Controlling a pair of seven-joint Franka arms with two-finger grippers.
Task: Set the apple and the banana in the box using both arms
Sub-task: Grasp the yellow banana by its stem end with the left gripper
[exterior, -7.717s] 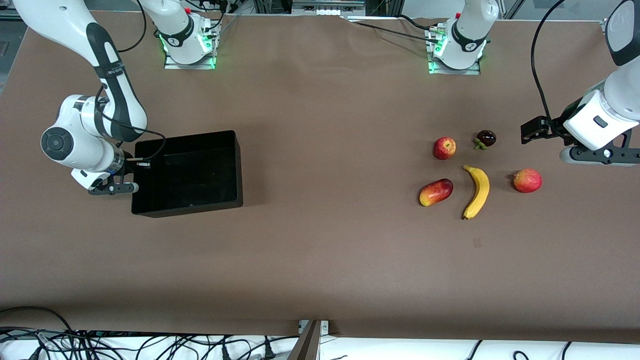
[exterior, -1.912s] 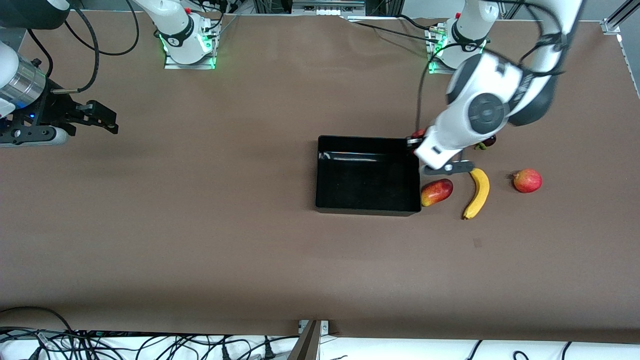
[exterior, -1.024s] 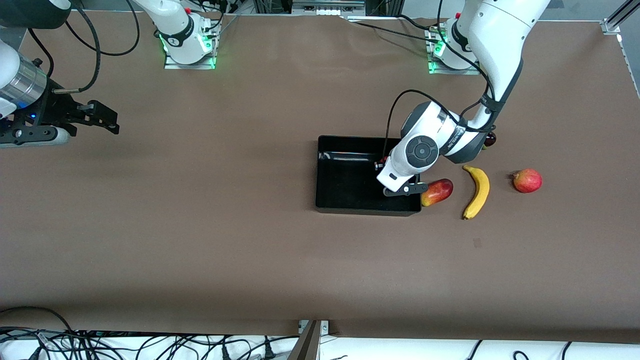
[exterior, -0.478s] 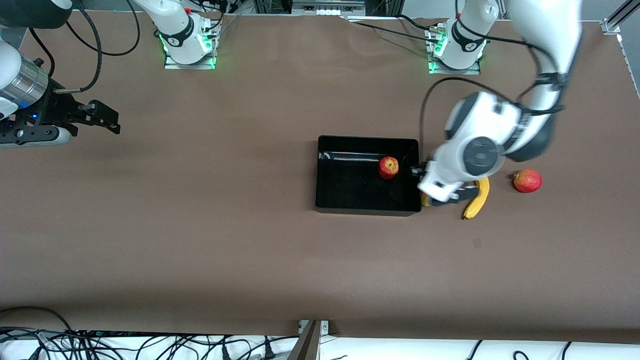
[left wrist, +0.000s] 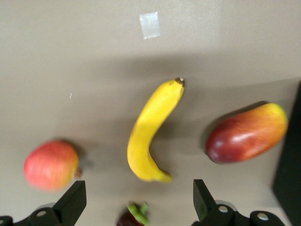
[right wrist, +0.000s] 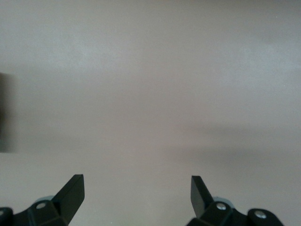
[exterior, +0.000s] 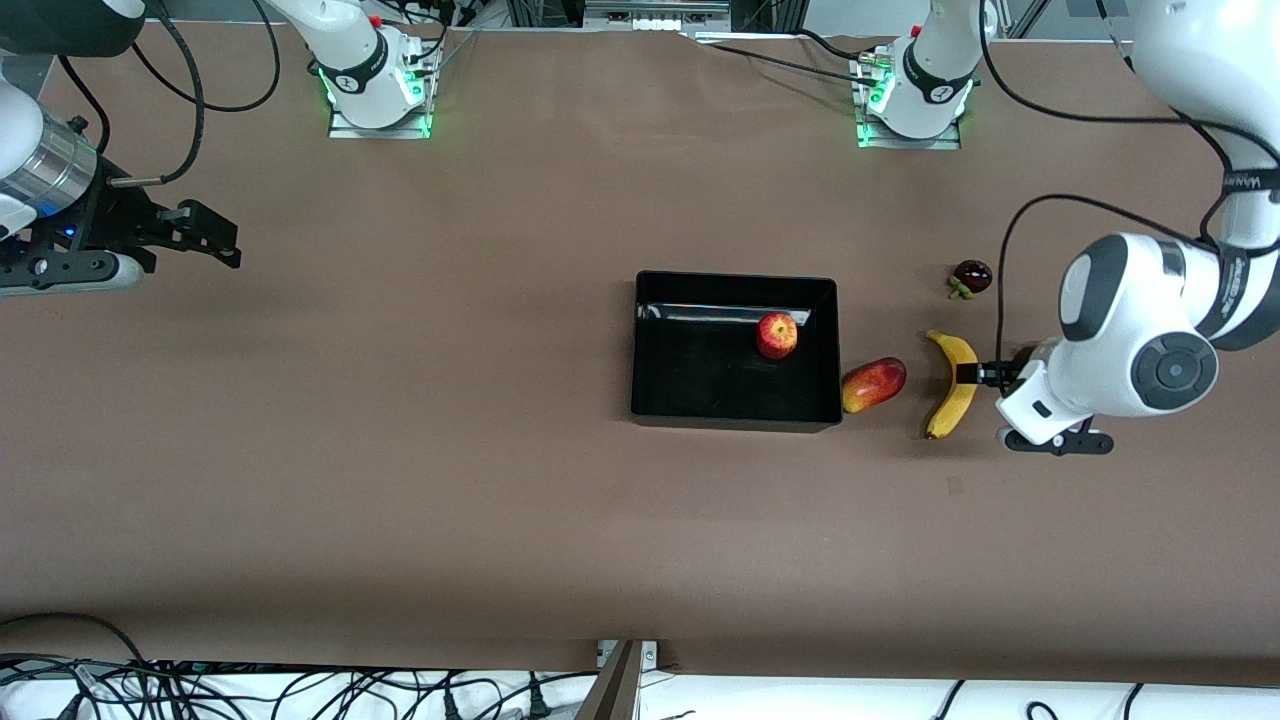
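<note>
The black box (exterior: 650,400) stands mid-table, and the apple (exterior: 777,335) lies inside it by the wall at the left arm's end. The yellow banana (exterior: 955,383) lies on the table between the box and my left gripper (exterior: 1055,440). That gripper hangs open and empty over the table beside the banana, toward the left arm's end. The left wrist view shows the banana (left wrist: 150,134) ahead of the open left gripper (left wrist: 136,207). My right gripper (exterior: 210,238) waits open and empty over bare table at the right arm's end, as the right wrist view (right wrist: 136,195) also shows.
An oblong red-and-yellow fruit (exterior: 873,384) lies between the box and the banana and also shows in the left wrist view (left wrist: 247,133). A dark fruit (exterior: 971,277) lies farther from the front camera. A pinkish-red fruit (left wrist: 51,165) sits under my left arm.
The left arm let go of the apple in the box, then swung away from the box, past the banana toward the left arm's end. The right arm has risen and opened its gripper.
</note>
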